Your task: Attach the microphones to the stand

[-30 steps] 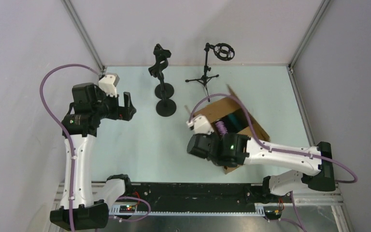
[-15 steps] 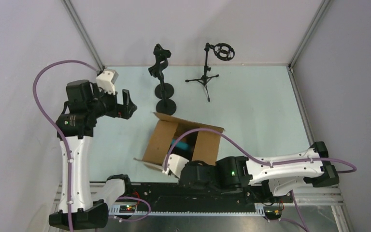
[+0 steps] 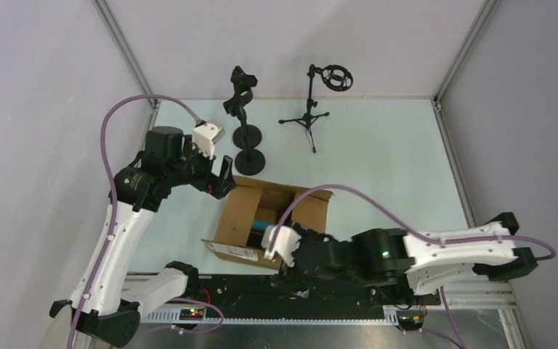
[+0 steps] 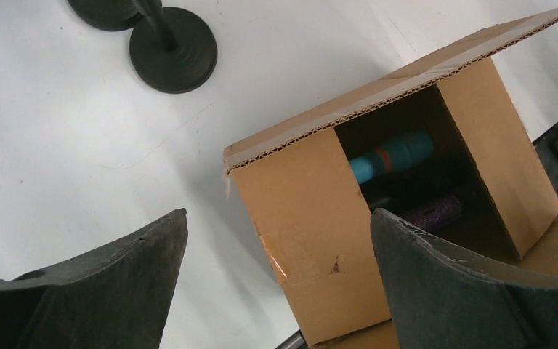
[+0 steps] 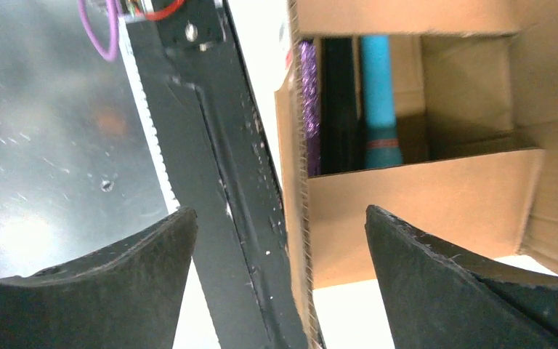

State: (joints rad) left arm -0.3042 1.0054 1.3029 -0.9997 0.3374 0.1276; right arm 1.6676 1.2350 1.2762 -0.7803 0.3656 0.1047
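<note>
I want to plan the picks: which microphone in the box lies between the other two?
The black microphone; the purple one and the turquoise one flank it.

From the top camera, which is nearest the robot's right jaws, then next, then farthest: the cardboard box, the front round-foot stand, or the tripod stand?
1. Cardboard box, at the near edge, right by the right gripper, jaws open.
2. Front round-foot stand, just behind the box, centre.
3. Tripod stand, far back, toward the right.
</note>
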